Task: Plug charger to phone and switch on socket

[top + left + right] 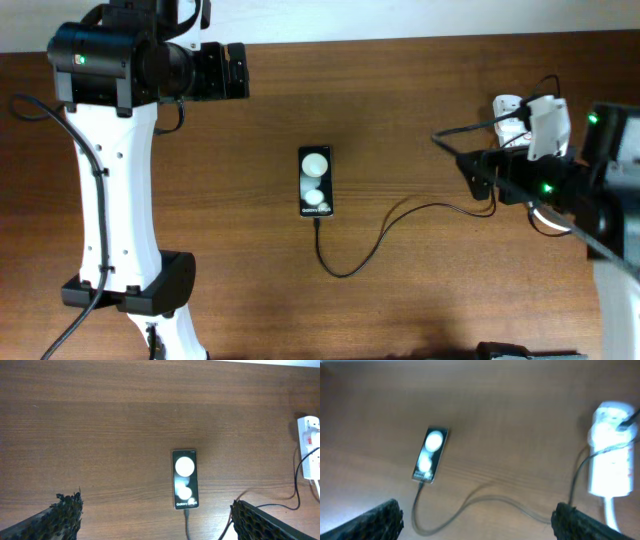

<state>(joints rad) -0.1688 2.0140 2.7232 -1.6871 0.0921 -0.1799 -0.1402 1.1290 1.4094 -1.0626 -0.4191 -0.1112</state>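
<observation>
The phone (315, 182) lies flat mid-table, its screen lit with two white round spots. The charger's thin black cable (350, 268) meets the phone's near end and curls right toward the socket (509, 106), a white strip mostly hidden under my right arm. My left gripper (243, 70) is open and empty at the far left, well away from the phone. My right gripper (470, 160) is open and empty, hovering beside the socket. The left wrist view shows the phone (184, 479), cable (187, 522), socket (310, 445) and open gripper (157, 520). The blurred right wrist view shows the phone (430, 454), cable (485, 500), socket (609, 460) and open gripper (480, 522).
The brown wooden table (420, 80) ends at a pale strip along the far edge. The left arm's white base (120, 250) stands at the left and the right arm's body (610, 200) at the right. A thick white cord (612, 515) leaves the socket.
</observation>
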